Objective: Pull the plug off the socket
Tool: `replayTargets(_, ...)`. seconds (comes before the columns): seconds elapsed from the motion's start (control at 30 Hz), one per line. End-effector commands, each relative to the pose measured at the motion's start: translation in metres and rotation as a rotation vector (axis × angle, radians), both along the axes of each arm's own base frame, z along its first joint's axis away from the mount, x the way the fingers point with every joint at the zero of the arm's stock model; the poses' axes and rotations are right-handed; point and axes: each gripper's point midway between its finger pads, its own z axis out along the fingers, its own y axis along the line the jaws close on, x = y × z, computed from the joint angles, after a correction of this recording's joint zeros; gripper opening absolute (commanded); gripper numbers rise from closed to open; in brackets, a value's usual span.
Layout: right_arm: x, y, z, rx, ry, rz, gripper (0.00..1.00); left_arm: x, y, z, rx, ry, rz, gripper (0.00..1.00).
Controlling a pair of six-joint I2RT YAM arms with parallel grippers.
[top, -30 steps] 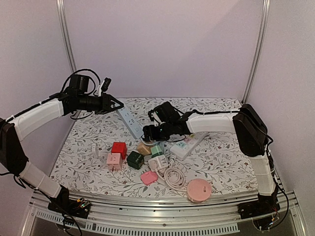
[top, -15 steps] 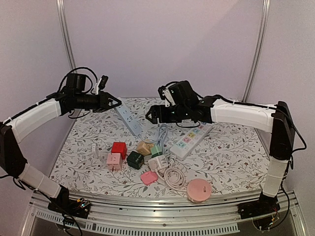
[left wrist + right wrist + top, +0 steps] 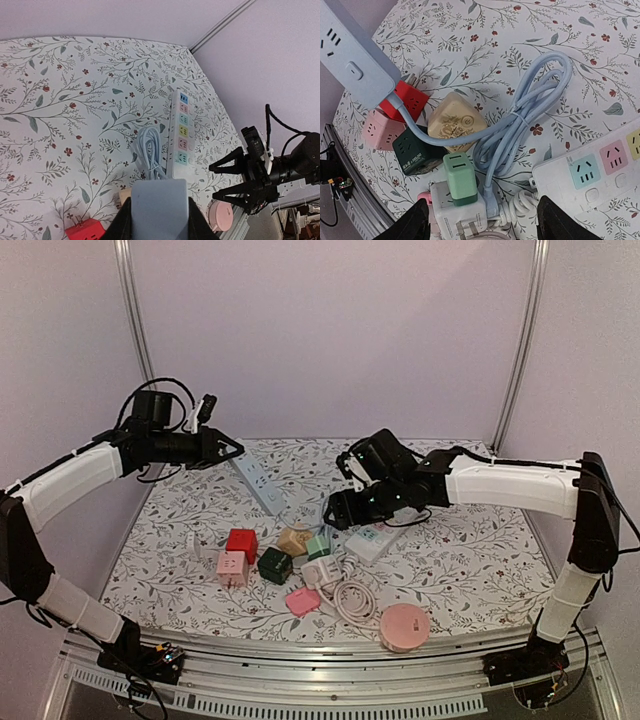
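Pale-blue strip (image 3: 159, 202) clamped in left hand (image 3: 231, 451) — partly cut off; right hand (image 3: 338, 512) fingers apart, seemingly empty.

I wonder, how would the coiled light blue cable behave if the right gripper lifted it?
Probably floppy: the light blue cable lies in soft loops. A tie binds them, so it should lift as one sagging bundle. It likely tugs the power strip it runs to.

The blue power strip (image 3: 350, 55) ran off the right wrist view's corner; the prongs of the blue plug (image 3: 490, 202) were hidden.
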Motion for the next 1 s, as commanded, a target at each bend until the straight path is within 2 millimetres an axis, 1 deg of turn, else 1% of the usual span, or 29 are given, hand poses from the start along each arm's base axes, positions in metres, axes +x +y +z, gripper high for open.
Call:
replayTargets(0.0, -0.02, 0.0, -0.012, -0.02, 0.074, 0.044, 0.71, 0.003, 0.005, 0.015, -0.027, -0.048, 0.013, 0.03)
replayTargets(0.1, -0.024, 0.009, -0.016, -0.007, 0.105, 0.06, 0.68, 0.004, 0.004, 0.013, -0.03, -0.039, 0.01, 0.03)
replayTargets(0.23, -0.026, 0.021, -0.028, -0.015, 0.13, 0.085, 0.66, 0.004, 0.004, 0.012, -0.027, -0.038, 0.012, 0.03)
replayTargets(0.4, -0.024, 0.033, -0.037, -0.006, 0.159, 0.089, 0.64, 0.005, 0.005, 0.011, -0.024, -0.037, 0.015, 0.03)
replayTargets(0.53, -0.021, 0.04, -0.044, -0.002, 0.172, 0.092, 0.61, 0.005, 0.004, 0.011, -0.026, -0.033, 0.013, 0.03)
replayTargets(0.63, -0.02, 0.043, -0.054, -0.006, 0.185, 0.094, 0.59, 0.005, 0.004, 0.011, -0.027, -0.032, 0.013, 0.03)
replayTargets(0.8, -0.016, 0.049, -0.065, -0.015, 0.192, 0.094, 0.57, 0.005, 0.004, 0.01, -0.03, -0.028, 0.011, 0.03)
replayTargets(0.97, -0.014, 0.059, -0.071, 0.003, 0.205, 0.105, 0.55, 0.005, 0.003, 0.009, -0.035, -0.022, 0.006, 0.03)
